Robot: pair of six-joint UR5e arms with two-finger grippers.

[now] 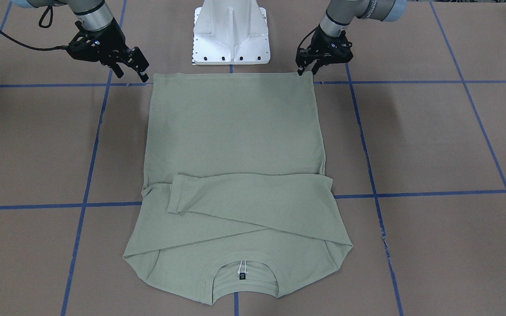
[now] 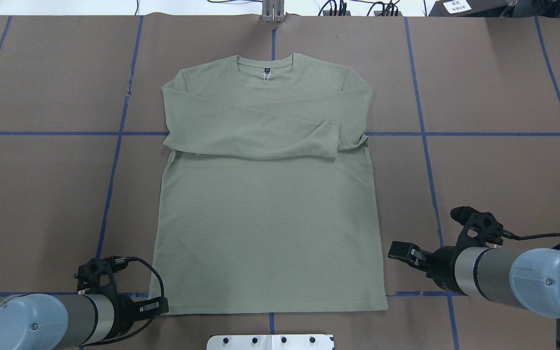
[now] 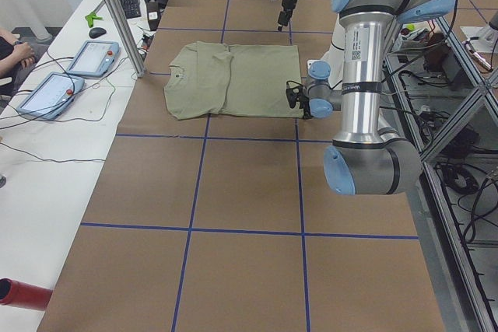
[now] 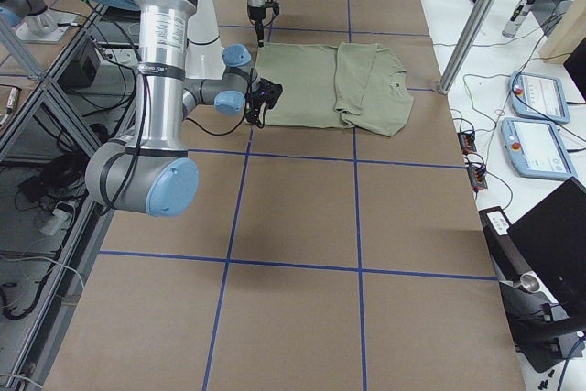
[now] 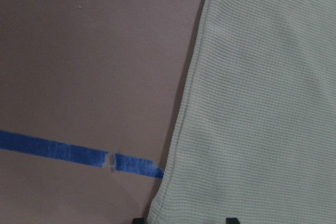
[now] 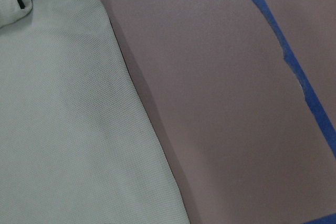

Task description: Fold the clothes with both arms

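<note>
The clothes are one sage-green long-sleeved shirt [image 1: 235, 131], lying flat on the brown table. Its sleeves are folded across the chest, and its collar [image 2: 265, 65] points away from the robot. My left gripper [image 1: 308, 71] stands open at the hem corner on the robot's left. In the left wrist view its two fingertips [image 5: 229, 220] straddle the side edge. My right gripper [image 1: 132, 72] hovers open just outside the other hem corner, beside the shirt's side edge [image 6: 131, 93], holding nothing. From overhead both arms reach in from the near edge, the left gripper [image 2: 158, 306] at the hem and the right gripper [image 2: 399, 250] off the fabric.
The white base pedestal [image 1: 231, 35] stands just behind the hem. Blue tape lines [image 2: 421, 133] grid the table. Beyond the collar side are a metal post [image 3: 117, 13], two tablets [image 3: 93, 56] with cables, and a person's hand [image 3: 14, 48].
</note>
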